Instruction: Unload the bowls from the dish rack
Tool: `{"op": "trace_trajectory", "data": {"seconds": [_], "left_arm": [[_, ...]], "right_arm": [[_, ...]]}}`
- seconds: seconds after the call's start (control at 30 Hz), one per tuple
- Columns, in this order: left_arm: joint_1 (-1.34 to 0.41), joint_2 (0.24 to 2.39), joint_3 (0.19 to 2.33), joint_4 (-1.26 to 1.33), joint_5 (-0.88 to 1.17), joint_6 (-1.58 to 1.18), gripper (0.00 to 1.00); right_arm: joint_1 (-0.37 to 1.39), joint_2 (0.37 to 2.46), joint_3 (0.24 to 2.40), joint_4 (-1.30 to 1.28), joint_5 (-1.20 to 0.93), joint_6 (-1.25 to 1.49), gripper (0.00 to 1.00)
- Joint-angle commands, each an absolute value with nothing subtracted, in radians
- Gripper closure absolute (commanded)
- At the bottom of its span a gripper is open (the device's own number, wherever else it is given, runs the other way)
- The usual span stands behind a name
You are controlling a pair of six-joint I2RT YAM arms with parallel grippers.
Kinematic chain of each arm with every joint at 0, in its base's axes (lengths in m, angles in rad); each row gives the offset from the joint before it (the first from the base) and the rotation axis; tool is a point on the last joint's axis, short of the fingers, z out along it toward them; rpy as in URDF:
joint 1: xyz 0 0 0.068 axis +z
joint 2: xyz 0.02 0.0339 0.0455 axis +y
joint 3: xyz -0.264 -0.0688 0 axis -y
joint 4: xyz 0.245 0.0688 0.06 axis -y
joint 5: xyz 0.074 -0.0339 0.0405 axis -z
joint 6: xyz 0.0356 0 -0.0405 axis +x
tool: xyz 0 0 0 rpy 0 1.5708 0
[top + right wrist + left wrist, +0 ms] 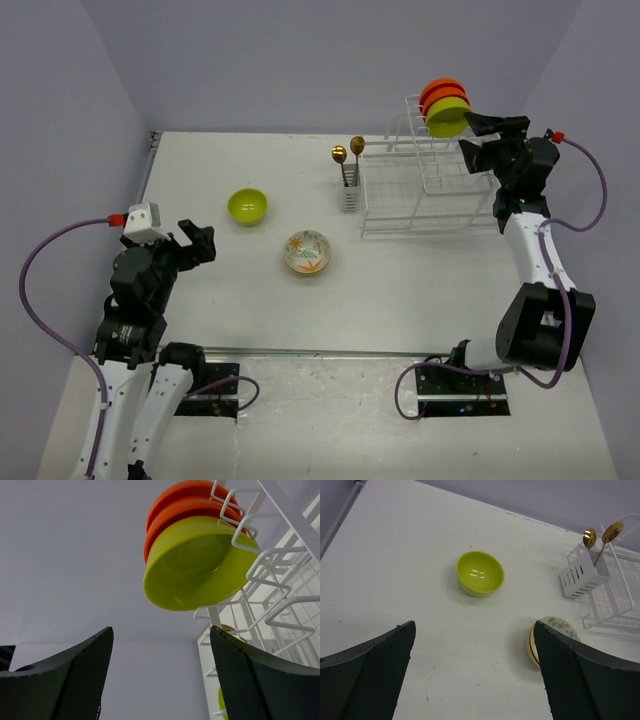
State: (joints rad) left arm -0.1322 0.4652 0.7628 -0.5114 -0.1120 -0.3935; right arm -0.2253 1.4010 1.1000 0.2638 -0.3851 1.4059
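Note:
The white wire dish rack (pixel 420 190) stands at the back right. On its raised upper tier stand two orange bowls (pixel 441 94) and a lime-green bowl (pixel 447 117) on edge; they also show in the right wrist view, orange (pixel 186 500) behind green (pixel 195 562). My right gripper (pixel 478 135) is open and empty, just right of the green bowl; only its lower fingertip sits below it. Another lime-green bowl (pixel 247 206) (pixel 480 573) and the cream floral bowl (pixel 307 252) (pixel 547 635) sit on the table. My left gripper (pixel 197 243) is open and empty at the near left.
Two gold spoons (pixel 347 152) (pixel 600 535) stand in the small white caddy (pixel 349 192) (pixel 584 574) on the rack's left side. Grey walls close in the table on the left, back and right.

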Motion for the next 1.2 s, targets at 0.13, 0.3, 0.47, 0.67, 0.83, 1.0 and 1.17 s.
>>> {"op": "trace_trajectory", "data": {"seconds": [0.13,0.3,0.47,0.67,0.83,1.0,1.17], "left_arm": [[-0.132,0.416,0.747,-0.466,-0.077,-0.356,0.0],[-0.133,0.419,0.744,-0.463,-0.057,-0.353,0.0],[-0.138,0.422,0.741,-0.459,-0.049,-0.353,0.0],[-0.146,0.439,0.739,-0.451,-0.023,-0.344,0.0],[-0.146,0.417,0.741,-0.453,-0.04,-0.345,0.0],[-0.147,0.419,0.741,-0.453,-0.037,-0.345,0.0],[-0.149,0.413,0.739,-0.451,-0.037,-0.345,0.0]], "right_arm": [[-0.169,1.483,1.206,0.377,-0.21,1.516,0.26],[-0.152,1.577,1.252,0.4,-0.189,1.539,0.32],[-0.144,1.634,1.278,0.413,-0.181,1.562,0.4],[-0.124,1.692,1.328,0.431,-0.187,1.569,0.57],[-0.104,1.7,1.33,0.445,-0.173,1.583,0.6],[-0.092,1.704,1.339,0.442,-0.155,1.588,0.61],[-0.084,1.717,1.328,0.452,-0.143,1.605,0.79]]}}
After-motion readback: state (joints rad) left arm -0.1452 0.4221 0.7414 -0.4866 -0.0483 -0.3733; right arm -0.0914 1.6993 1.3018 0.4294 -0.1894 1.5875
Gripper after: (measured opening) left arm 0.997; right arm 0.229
